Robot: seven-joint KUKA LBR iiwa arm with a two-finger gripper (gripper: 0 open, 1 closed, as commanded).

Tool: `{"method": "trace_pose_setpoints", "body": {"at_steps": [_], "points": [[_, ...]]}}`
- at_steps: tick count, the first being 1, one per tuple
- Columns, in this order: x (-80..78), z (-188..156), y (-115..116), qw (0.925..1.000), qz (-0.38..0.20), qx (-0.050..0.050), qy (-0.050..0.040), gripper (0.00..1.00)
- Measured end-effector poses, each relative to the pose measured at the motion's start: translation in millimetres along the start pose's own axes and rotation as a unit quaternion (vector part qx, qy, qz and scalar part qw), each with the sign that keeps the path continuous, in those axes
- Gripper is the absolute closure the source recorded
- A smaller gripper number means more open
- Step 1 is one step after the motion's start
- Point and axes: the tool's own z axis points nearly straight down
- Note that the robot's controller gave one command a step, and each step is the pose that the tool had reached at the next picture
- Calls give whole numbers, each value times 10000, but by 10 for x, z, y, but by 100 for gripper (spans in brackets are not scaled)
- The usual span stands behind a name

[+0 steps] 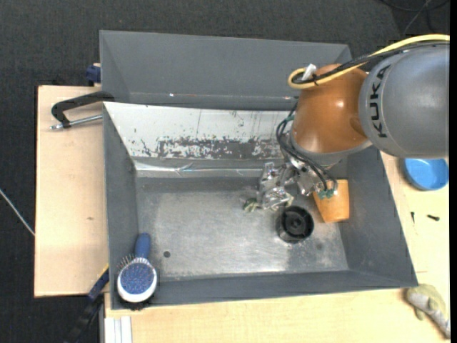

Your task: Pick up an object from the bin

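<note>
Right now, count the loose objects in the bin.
3: blue round hairbrush in the near-left corner; black ring mid-right; orange block right of it. The arm may hide more.

Bare floor [200, 227] left of black ring [294, 224]

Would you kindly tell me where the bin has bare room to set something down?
The middle and left of the bin floor lie bare, bordered by the back wall, the blue brush in the near-left corner and the gripper. The right is crowded: gripper, black round cap and orange block sit close together.
</note>
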Motion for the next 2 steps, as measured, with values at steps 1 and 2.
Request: {"method": "trace_pose_setpoints", "body": {"at_steps": [1, 2], "points": [[-143, -380, 1, 10000, 19, 12, -24, 100], [-128, -354, 4, 10000, 23, 4, 2, 0]]}}
